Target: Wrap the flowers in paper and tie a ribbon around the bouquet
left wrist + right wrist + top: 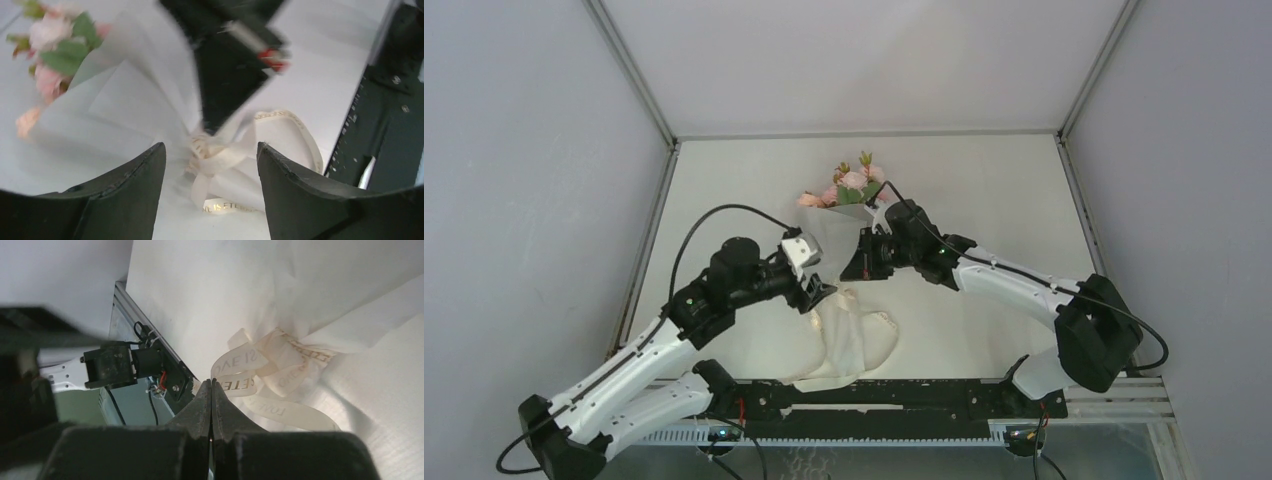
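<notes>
The left claw [210, 150] is standing spread before the ribbon [287, 122] bunched round the bouquet [836, 232]. The right claw [211, 384] is pressing shut on a ribbon tail. The bouquet is lying mid-desk [994, 190], its long axis running near to far and its flowers [852, 183] pointing at the far edge, with the desk stretching wide on both sides.

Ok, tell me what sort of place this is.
Probably a robot test cell in a lab, not a florist's: a white table boxed in by blank grey panels, two arms bolted to a black rail at its near edge, and one paper-wrapped bouquet.
</notes>
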